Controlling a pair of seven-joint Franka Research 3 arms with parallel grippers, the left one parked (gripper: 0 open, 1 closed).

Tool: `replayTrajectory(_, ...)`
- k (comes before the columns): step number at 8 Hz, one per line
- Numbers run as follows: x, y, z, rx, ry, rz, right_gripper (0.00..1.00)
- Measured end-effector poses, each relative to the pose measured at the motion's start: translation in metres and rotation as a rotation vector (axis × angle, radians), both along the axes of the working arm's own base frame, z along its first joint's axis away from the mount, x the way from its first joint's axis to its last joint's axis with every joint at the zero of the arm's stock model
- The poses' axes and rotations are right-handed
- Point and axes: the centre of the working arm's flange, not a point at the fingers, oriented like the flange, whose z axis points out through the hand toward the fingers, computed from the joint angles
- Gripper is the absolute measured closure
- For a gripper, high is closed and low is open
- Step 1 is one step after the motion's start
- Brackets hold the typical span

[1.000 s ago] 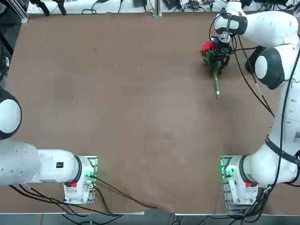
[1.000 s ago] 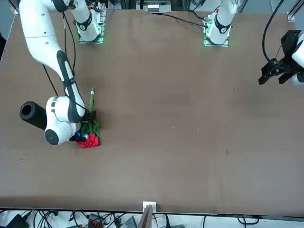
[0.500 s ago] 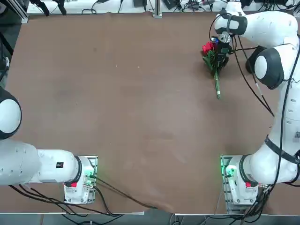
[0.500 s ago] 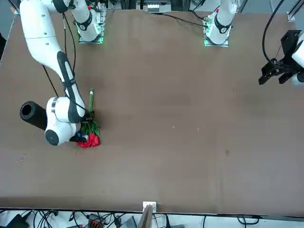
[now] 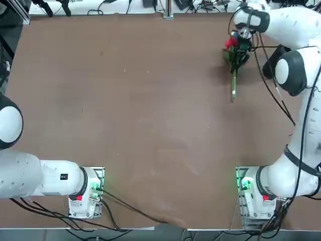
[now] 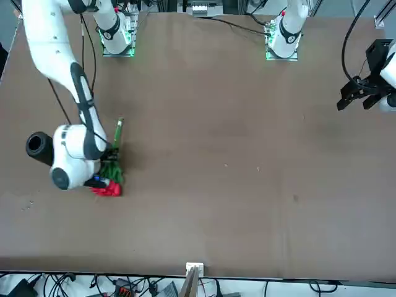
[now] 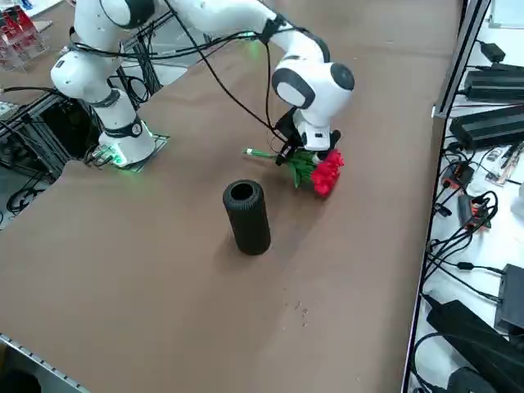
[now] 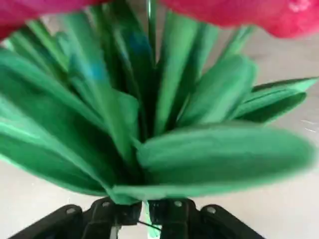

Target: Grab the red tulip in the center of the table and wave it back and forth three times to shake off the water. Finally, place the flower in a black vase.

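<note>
The right gripper [image 8: 144, 211] has its fingers pinched tight on the red tulip [image 7: 315, 168] just below the leaves, a light, floppy stem best held there.

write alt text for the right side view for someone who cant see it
The right gripper holds the red tulip by its leafy stem, blooms pointing toward the table's far edge. The black vase stands upright nearby, apart from the flower.

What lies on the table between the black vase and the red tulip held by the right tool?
Nothing: in the right side view, only bare table separates the black vase from the red tulip, which the right tool grips by its stem.
</note>
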Motion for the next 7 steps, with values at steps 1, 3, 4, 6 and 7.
replayTrajectory(1, 0.007, -0.027, 0.040, -0.018, -0.055, -0.056, 0.88)
replayTrajectory(3, 0.010, -0.054, 0.136, -0.069, -0.196, -0.123, 0.88)
replayTrajectory(4, 0.008, -0.068, 0.187, -0.130, -0.289, -0.141, 0.88)
replayTrajectory(6, -0.001, -0.100, 0.273, -0.271, -0.486, -0.221, 0.88)
replayTrajectory(7, -0.004, -0.120, 0.301, -0.327, -0.573, -0.289, 0.88)
